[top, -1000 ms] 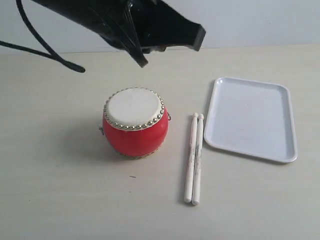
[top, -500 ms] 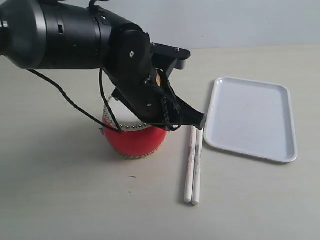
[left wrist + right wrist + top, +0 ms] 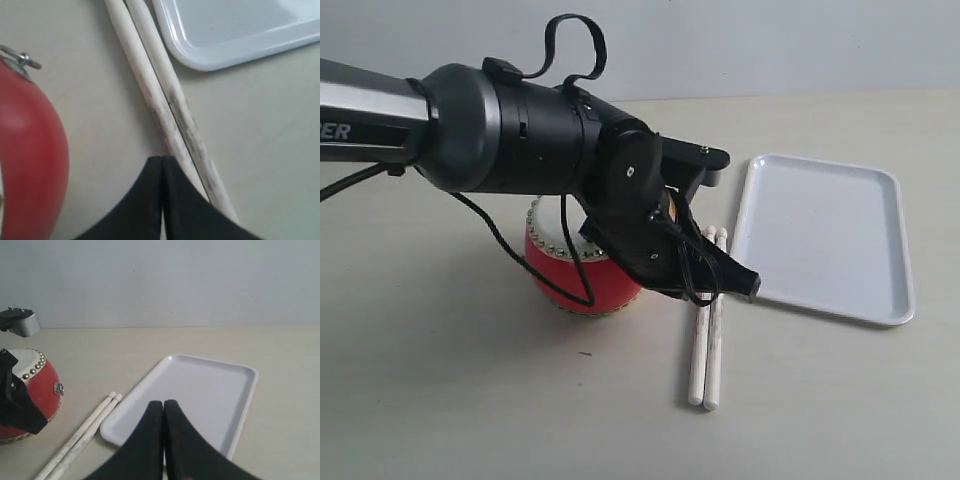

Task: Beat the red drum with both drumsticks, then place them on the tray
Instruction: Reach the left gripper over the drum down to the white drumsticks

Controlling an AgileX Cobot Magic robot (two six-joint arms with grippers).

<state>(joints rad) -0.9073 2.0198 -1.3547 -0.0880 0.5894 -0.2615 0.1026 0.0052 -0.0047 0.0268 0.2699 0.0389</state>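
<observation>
The red drum (image 3: pixel 552 272) stands left of centre, largely hidden behind my left arm. Two pale drumsticks (image 3: pixel 701 350) lie side by side between the drum and the white tray (image 3: pixel 820 235). My left gripper (image 3: pixel 748 285) reaches across the drum and is shut, its tip low over the upper part of the sticks. In the left wrist view the shut left gripper (image 3: pixel 162 159) sits right at the drumsticks (image 3: pixel 152 97), beside the drum (image 3: pixel 30 150). My right gripper (image 3: pixel 163 403) is shut with nothing in it, back from the tray (image 3: pixel 210 385); it does not show in the exterior view.
A pale tabletop (image 3: pixel 440 400) carries everything. The tray's corner (image 3: pixel 200 57) lies close to the sticks. A black cable (image 3: pixel 575 45) loops up from the left arm. The drum (image 3: pixel 35 385) and the sticks (image 3: pixel 81 432) lie to one side of the tray in the right wrist view.
My left arm has come down from above the drum and moved right, bringing its shut tip over the drumsticks. Drum, sticks and tray have not moved.
</observation>
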